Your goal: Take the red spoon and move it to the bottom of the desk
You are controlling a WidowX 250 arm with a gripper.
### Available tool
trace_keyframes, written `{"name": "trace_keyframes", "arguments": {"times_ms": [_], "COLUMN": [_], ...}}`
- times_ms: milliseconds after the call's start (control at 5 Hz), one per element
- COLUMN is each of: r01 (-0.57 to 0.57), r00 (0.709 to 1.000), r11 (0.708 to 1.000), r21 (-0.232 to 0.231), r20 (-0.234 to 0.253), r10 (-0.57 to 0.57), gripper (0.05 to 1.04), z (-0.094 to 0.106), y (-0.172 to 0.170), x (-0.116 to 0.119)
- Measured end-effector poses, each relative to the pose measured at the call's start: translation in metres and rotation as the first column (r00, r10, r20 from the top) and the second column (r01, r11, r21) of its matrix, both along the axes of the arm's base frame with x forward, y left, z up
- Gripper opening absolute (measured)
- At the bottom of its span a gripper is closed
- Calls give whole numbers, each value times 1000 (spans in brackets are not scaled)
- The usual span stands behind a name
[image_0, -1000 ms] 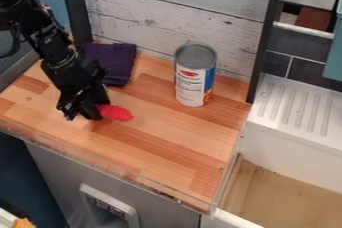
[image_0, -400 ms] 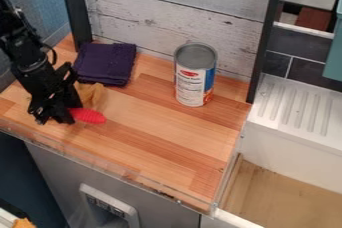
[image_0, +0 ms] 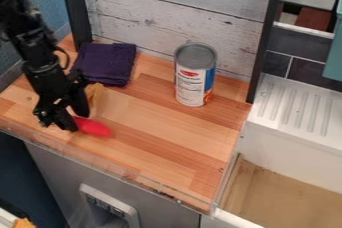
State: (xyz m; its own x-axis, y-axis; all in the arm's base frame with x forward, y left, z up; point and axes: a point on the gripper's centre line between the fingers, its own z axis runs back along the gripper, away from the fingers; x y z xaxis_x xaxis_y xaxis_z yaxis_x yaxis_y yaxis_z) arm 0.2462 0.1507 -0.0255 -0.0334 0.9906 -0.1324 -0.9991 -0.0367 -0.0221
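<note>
The red spoon (image_0: 95, 127) lies low over the left front part of the wooden counter (image_0: 163, 139), its visible red part pointing toward the lower right. Its other end meets the black gripper (image_0: 71, 120), which hangs down there from the arm at the upper left. Whether the pincer is wide, narrow or closed around the spoon, I cannot tell.

Just behind the gripper is a crumpled tan cloth (image_0: 96, 93), partly hidden. Farther back, near the plank wall (image_0: 177, 12), lies a folded dark purple cloth (image_0: 107, 63). To its right, a tall can (image_0: 195, 76) with a white, blue and red label stands upright, well apart from the spoon.

A clear strip (image_0: 113, 166) runs along the counter's front edge. Beyond the right side are a white ridged drainboard (image_0: 294, 107) and, in front of it, a sink (image_0: 287, 192) with a wood-coloured bottom.
</note>
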Motion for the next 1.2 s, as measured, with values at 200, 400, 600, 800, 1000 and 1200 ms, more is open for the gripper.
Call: {"name": "trace_keyframes", "arguments": {"times_ms": [200,400,600,800,1000,1200], "r01": [58,80,130,135,127,125], "r00": [998,996,991,991,989,989], "r11": [997,995,987,975,964,964], "r21": [45,59,94,174,234,234], "r20": [-41,-50,-52,-22,41,43], "r10": [-56,-78,-125,-133,-140,-139], "gripper": [983,1005,1000,1000,1000,1000], "z": [1,1,19,57,86,86], "y": [-4,-7,-10,-11,-14,-14], "x": [4,5,12,16,16,16]}}
